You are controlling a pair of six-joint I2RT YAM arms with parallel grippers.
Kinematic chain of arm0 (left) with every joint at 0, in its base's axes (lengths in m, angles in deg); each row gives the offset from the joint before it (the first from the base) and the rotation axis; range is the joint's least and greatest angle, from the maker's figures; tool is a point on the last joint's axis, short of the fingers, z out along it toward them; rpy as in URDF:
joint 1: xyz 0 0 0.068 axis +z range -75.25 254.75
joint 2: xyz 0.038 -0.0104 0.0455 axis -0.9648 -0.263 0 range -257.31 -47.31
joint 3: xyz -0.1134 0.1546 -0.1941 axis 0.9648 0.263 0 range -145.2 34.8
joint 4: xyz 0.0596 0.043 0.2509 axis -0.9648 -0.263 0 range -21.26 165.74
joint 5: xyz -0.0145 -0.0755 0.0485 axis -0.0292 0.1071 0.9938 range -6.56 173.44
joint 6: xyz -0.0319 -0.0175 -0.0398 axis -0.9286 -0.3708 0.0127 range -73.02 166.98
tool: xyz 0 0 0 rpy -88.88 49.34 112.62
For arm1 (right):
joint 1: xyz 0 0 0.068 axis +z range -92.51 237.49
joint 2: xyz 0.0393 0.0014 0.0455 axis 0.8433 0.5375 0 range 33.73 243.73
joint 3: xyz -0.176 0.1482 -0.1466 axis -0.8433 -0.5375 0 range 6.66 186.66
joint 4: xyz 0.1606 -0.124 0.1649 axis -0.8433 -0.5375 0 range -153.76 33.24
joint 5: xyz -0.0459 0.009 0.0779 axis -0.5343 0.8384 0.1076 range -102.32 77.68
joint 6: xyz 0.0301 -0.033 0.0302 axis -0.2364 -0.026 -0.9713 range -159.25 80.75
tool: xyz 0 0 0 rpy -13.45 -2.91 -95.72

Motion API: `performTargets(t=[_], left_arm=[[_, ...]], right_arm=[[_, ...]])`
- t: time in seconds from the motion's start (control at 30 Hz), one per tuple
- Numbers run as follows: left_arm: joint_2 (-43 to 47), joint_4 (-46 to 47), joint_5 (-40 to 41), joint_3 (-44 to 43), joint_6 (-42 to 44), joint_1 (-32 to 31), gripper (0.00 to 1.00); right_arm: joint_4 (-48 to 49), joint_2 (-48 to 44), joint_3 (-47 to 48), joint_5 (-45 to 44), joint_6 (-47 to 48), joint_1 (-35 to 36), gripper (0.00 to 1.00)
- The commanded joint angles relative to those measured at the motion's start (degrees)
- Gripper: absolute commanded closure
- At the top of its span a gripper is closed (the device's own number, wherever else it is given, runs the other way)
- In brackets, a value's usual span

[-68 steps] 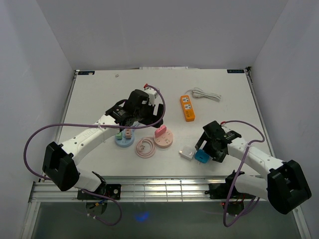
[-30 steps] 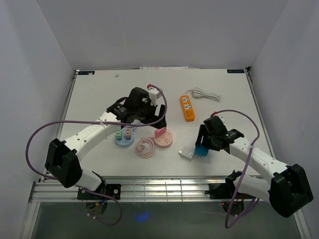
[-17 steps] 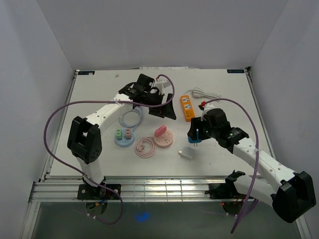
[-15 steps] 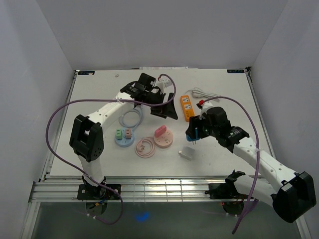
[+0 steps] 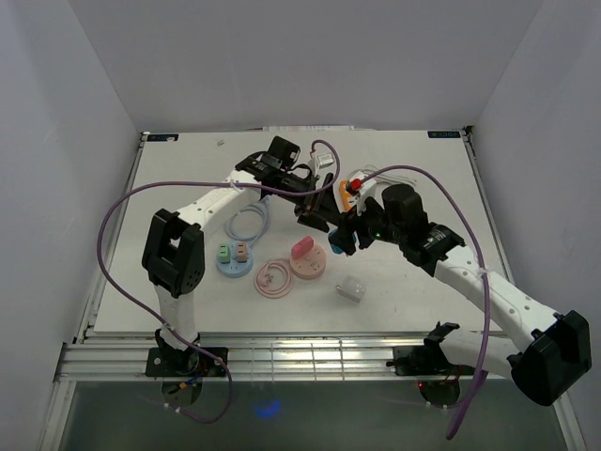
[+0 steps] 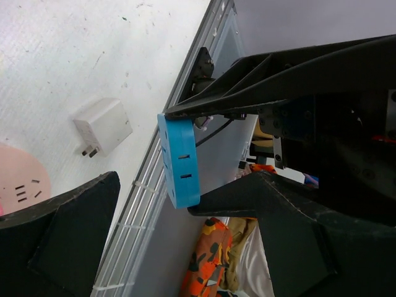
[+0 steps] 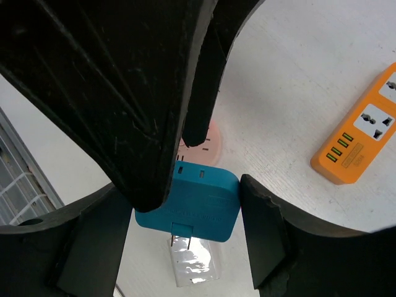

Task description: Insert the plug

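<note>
I see my right gripper (image 5: 344, 235), clamped on the blue plug (image 7: 189, 201), has swung left up to the wide-open left gripper (image 5: 316, 214)

Tabletop (image 5: 178, 188): white and flat, with plain walls on three sides.
Far right: orange power strip (image 7: 362, 142) lying flat, sockets up; from above the arms hide most of it.
Left of middle: pale blue cable ring (image 5: 249, 224).
Near middle: blue disc (image 5: 225, 271) bearing small green and pink blocks; pink coiled cable; peach disc (image 5: 315, 271) with what seems a pink plug.
Near right: white charger (image 5: 350, 288), alone.
</note>
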Motion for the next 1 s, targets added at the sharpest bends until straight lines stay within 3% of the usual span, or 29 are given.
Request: performTargets(t=[0.0,0.23,0.5,0.8,0.97], left_arm=[[0.5,-0.4,-4.2,0.6,0.3,-0.6,0.02],[-0.7,-0.7,-4.3,1.5,0.9,-1.8,0.10],[-2.4,-1.1,-3.7,3.0,1.7,-2.8,0.26],[-3.5,-1.1,-2.4,3.1,1.6,-3.5,0.34],[-3.6,0.1,-2.5,3.8,0.9,-3.5,0.51]], right_arm=[[1.6,1.2,3.9,1.9,2.9,0.5,0.49],[-0.3,3.3,6.1,1.3,3.7,1.1,0.50],[-0.6,4.3,6.5,0.8,3.7,1.2,0.51],[-0.7,5.2,7.1,0.4,3.4,1.5,0.52],[-0.3,5.2,6.9,0.3,2.9,1.7,0.52]])
